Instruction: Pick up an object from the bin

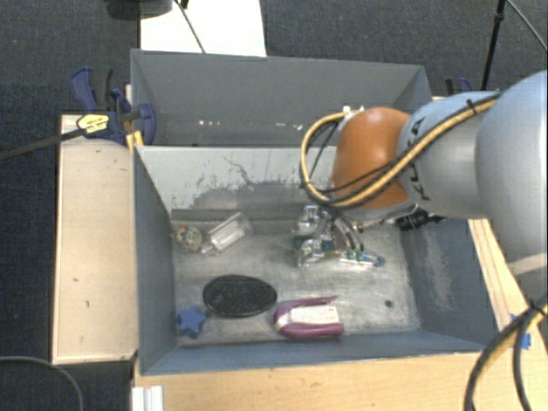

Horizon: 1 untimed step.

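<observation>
My gripper (315, 245) hangs under the orange cover, right of the bin's middle and low over the floor. A thin clear-and-green thing, like a pen or toothbrush (358, 260), lies on the floor just right of the fingertips; whether it touches them I cannot tell. A purple and white oblong thing (308, 318) lies in front of the gripper near the front wall. A black oval disc (239, 296) sits to the front left.
A clear plastic bottle (224, 232) lies against the left part of the back slope, with a small greenish ball (188, 238) beside it. A small blue star-shaped piece (190, 319) sits in the front left corner.
</observation>
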### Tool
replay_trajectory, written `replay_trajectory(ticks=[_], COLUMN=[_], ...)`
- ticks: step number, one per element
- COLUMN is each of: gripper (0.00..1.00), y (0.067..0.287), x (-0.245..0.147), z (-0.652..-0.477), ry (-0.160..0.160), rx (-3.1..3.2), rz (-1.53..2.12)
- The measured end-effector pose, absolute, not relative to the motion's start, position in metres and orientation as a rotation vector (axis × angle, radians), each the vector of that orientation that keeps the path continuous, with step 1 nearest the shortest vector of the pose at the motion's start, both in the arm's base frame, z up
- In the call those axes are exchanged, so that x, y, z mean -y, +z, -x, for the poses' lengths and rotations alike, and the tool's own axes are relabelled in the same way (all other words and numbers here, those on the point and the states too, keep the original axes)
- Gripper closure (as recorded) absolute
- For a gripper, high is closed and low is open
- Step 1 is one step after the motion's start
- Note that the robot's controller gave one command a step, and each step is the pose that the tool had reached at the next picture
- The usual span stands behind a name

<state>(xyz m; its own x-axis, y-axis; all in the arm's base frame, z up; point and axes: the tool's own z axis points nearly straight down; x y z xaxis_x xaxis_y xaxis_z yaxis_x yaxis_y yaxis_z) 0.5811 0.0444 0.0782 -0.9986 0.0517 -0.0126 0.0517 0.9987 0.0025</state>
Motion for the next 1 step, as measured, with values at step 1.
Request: replay_trajectory(ticks=[1], gripper=[1.0], y=[0.219], x=[-0.0269], z=[-0.585], ry=[0.002], rx=[-3.129], rz=[-0.078])
